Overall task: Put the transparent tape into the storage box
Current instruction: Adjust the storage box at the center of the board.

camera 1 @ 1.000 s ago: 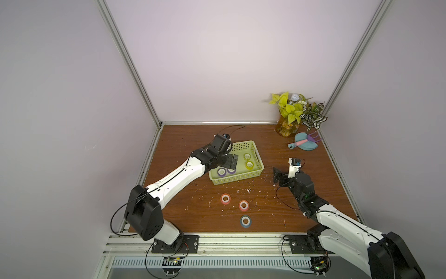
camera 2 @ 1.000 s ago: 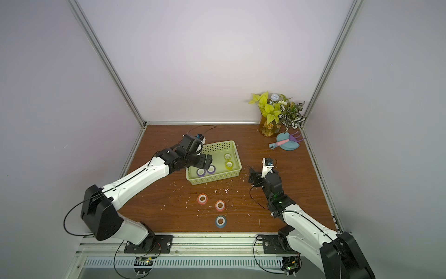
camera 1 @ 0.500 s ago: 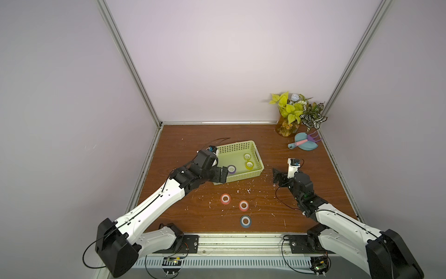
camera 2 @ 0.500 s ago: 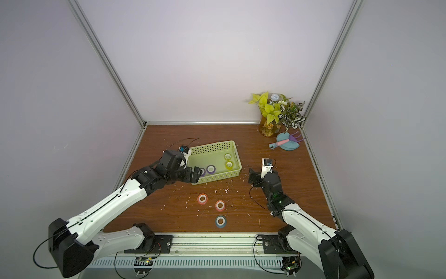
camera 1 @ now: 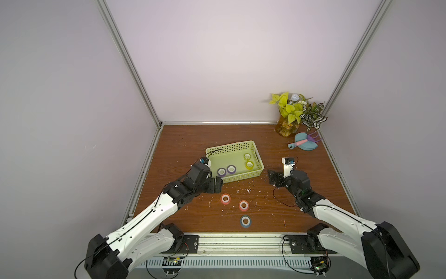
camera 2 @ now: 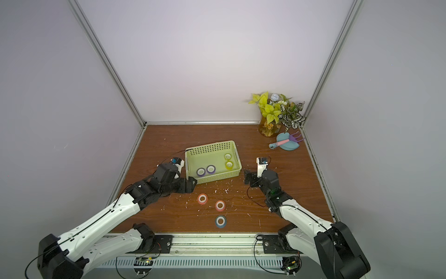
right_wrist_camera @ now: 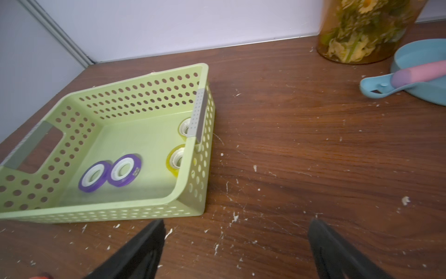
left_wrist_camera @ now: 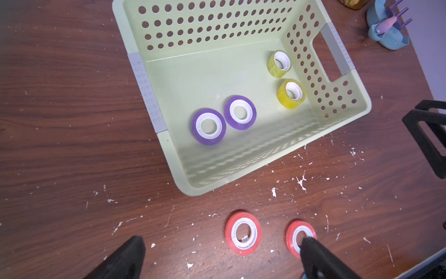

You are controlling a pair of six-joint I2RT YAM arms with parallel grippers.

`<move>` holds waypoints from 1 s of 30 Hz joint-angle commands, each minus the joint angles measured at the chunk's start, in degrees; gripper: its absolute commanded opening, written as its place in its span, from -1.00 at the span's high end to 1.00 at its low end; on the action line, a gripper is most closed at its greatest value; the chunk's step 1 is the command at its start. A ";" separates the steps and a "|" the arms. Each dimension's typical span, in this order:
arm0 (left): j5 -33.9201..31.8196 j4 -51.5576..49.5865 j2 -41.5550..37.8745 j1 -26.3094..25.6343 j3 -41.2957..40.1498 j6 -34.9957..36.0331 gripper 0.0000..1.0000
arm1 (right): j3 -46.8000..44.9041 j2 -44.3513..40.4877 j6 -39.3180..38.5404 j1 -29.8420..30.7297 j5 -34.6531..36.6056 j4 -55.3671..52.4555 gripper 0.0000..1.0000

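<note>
Storage box: mid-table, two purple rolls near-left, two yellow rolls right.
Outside: two orange-red rolls, one blue roll, nearer on the table.
Left jaws: wide open, empty, at the box's near-left corner.
Right jaws: wide open, empty, right of the box.

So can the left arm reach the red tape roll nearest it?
Probably yes. The left tool is open and close to that red roll, which lies flat on the table with nothing between them.
</note>
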 commanded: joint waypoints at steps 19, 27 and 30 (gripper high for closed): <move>15.34 23.48 5.36 0.89 -10.59 -2.99 -1.00 | 5.47 0.42 3.38 0.38 -14.28 -12.12 -0.98; 13.38 26.12 11.21 1.48 -7.47 -0.25 -1.00 | 8.13 1.54 3.47 2.90 -15.84 -18.48 -0.98; 13.50 26.66 13.35 1.94 -6.13 0.96 -1.00 | 8.48 1.81 3.29 3.72 -15.69 -19.25 -0.98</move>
